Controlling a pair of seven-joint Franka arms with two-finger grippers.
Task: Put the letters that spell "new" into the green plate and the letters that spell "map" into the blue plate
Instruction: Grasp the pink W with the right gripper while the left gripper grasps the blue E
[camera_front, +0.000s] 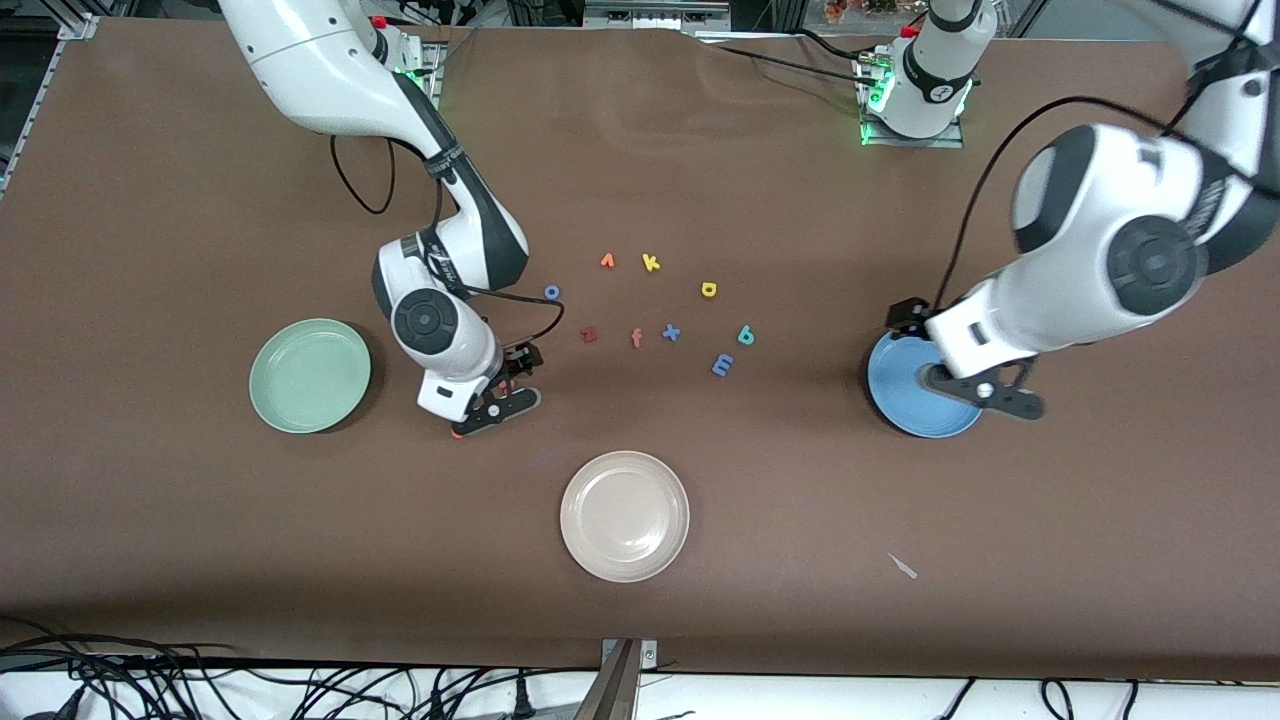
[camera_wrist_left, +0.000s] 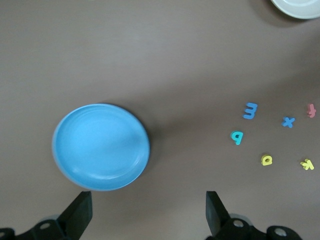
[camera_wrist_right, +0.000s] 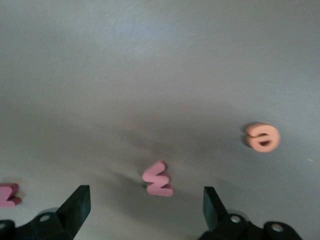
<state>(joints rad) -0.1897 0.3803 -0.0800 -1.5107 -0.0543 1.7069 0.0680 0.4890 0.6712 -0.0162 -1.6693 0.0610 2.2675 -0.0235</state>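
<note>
My right gripper (camera_front: 503, 393) (camera_wrist_right: 146, 196) hangs open, low over the table beside the green plate (camera_front: 310, 375). The pink w (camera_wrist_right: 158, 179) (camera_front: 507, 383) lies between its fingers and a little ahead of them. The orange e (camera_wrist_right: 263, 137) (camera_front: 457, 432) lies off to one side. My left gripper (camera_front: 985, 390) (camera_wrist_left: 147, 200) is open and empty above the rim of the blue plate (camera_front: 905, 400) (camera_wrist_left: 100, 147). The blue m (camera_front: 722, 365) (camera_wrist_left: 250, 110), teal p (camera_front: 745, 335) (camera_wrist_left: 237, 137) and yellow a (camera_front: 709, 289) (camera_wrist_left: 267, 160) lie mid-table. Both plates are empty.
A beige-white plate (camera_front: 625, 515) sits near the front camera. Other letters lie mid-table: yellow k (camera_front: 651, 263), blue x (camera_front: 671, 332), pink f (camera_front: 636, 338), dark red z (camera_front: 588, 334), a blue o (camera_front: 551, 292) and an orange letter (camera_front: 607, 261).
</note>
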